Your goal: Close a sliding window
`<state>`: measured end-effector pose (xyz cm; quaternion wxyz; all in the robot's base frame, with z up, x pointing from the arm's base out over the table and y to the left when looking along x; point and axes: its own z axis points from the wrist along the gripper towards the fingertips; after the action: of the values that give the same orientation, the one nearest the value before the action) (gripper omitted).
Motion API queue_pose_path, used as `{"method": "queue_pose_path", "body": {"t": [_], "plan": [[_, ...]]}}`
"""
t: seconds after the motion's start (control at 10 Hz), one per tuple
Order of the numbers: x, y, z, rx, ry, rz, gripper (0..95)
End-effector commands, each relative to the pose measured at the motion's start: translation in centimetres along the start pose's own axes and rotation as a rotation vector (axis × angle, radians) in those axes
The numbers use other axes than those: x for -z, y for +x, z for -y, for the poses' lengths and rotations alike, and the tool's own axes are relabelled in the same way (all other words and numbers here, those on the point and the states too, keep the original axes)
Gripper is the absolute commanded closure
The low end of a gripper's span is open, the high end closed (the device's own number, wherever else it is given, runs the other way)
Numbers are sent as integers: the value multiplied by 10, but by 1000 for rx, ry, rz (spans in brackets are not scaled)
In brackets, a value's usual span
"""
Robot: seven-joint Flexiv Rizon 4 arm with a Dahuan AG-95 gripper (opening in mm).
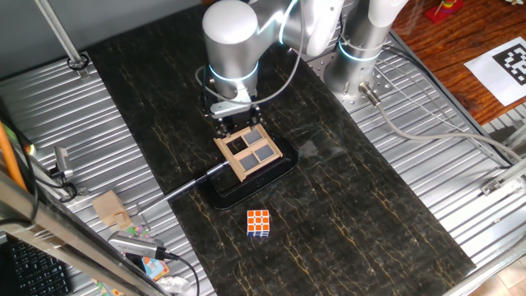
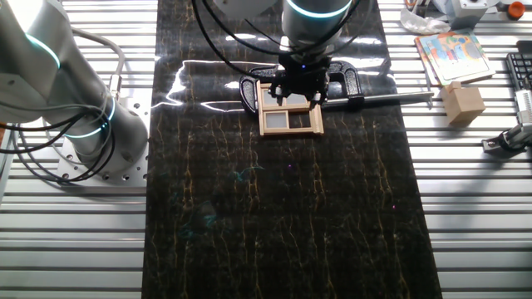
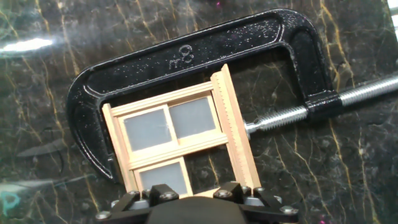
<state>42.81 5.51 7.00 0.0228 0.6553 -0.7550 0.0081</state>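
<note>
The sliding window [image 1: 249, 151] is a small tan wooden frame with crossbars and grey panes, held in a black C-clamp [image 1: 246, 187] on the dark marble-patterned mat. It also shows in the other fixed view [image 2: 289, 114] and the hand view [image 3: 177, 134]. In the hand view three panes are grey, and the lower right opening shows the mat through it. My gripper [image 1: 236, 123] hangs over the window's far edge, jaws apart, holding nothing. It also shows in the other fixed view [image 2: 299, 90]. In the hand view only the gripper's [image 3: 194, 193] finger blocks [image 3: 235, 189] show, at the bottom edge.
The clamp's silver screw rod [image 3: 323, 102] sticks out sideways from the window. An orange-and-white puzzle cube [image 1: 258, 223] lies on the mat nearer the front. A wooden block [image 2: 462, 103] and a colourful booklet [image 2: 453, 51] lie on the metal tabletop. A second arm's base [image 2: 83, 124] stands to the side.
</note>
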Motion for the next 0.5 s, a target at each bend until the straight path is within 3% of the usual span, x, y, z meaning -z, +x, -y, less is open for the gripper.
{"method": "queue_pose_path", "body": {"t": [0.1, 0.5], "plan": [[-11, 2, 6, 2, 6, -5, 380], [-30, 3, 15, -2, 15, 3, 380]]}}
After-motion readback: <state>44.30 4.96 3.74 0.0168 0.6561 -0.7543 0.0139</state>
